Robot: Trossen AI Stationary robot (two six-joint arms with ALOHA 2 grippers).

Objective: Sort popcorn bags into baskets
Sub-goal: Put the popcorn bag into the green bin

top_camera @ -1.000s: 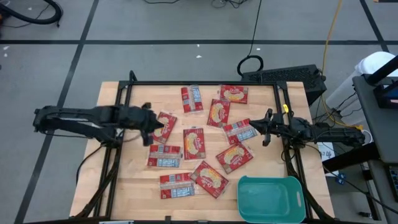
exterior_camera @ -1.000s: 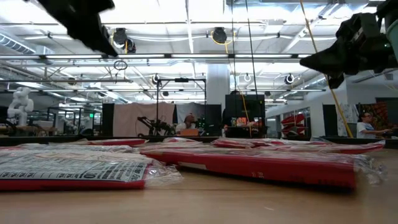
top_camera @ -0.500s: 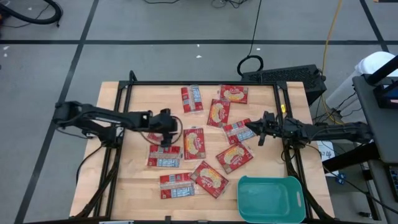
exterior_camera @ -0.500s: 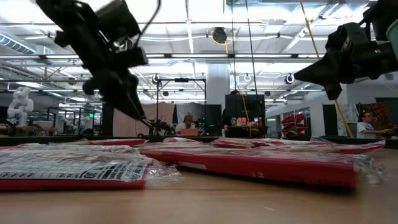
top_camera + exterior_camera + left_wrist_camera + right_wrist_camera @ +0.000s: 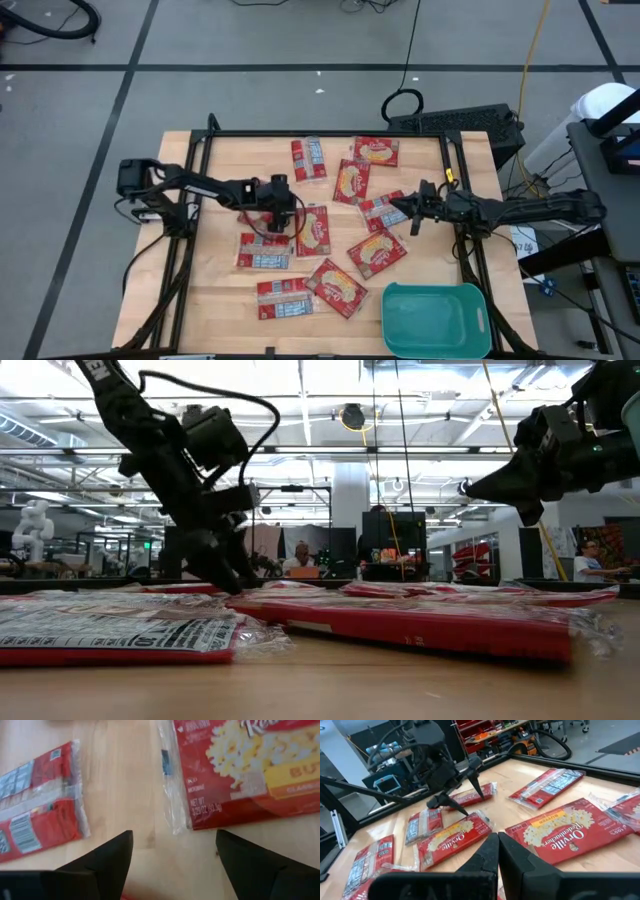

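1 second back my left gripper (image 5: 281, 222) sat near the table's left edge; now it's lowered, jaws wide, beside a centre bag (image 5: 312, 230). Right gripper (image 5: 396, 205) stays shut. Basket (image 5: 436, 318) front-right.

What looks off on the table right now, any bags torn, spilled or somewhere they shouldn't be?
Nothing stands out. The popcorn bags lie flat and scattered on the table, none visibly torn. The teal basket is empty. The left hand is open, low beside one bag.
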